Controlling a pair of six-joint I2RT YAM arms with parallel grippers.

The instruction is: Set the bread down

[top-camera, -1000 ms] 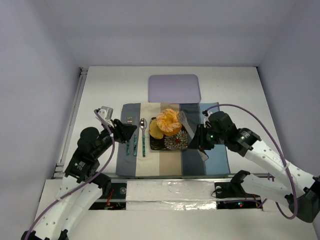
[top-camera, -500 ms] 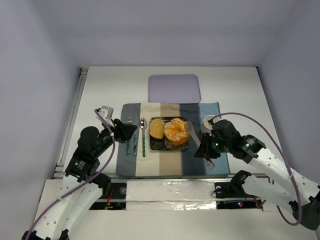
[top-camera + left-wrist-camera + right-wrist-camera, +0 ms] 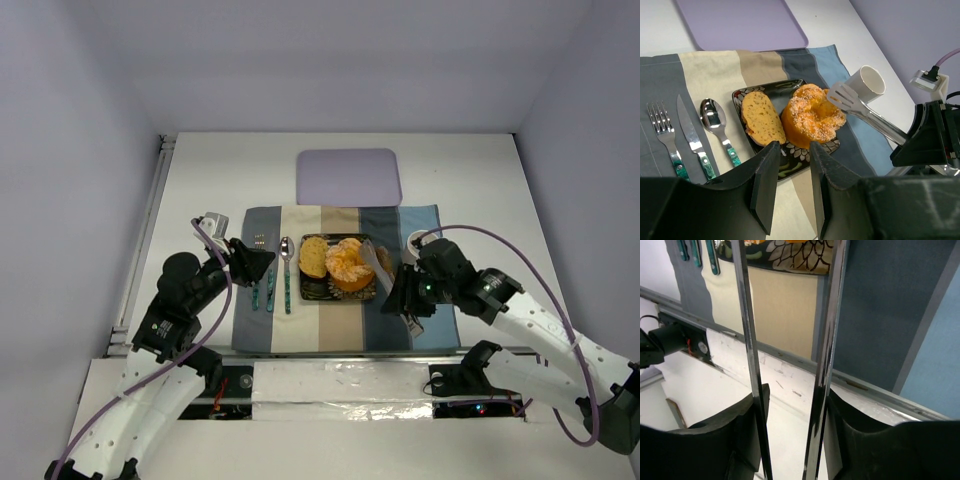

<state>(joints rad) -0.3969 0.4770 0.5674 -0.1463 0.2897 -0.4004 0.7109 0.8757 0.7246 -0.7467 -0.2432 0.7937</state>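
Bread (image 3: 762,117) — one slice, flat on the plate (image 3: 338,291), just beside the sugar-topped bun.
Right gripper (image 3: 792,405) clasps the tongs (image 3: 865,112), blades apart and empty — placement looks done; left gripper (image 3: 794,150) slightly parted, holding nothing, apparently on standby.

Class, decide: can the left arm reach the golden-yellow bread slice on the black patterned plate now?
Probably yes: the golden-yellow bread slice lies uncovered on the left side of the black patterned plate, nearest the left gripper; the sugar-topped bun and metal tongs sit beyond it.
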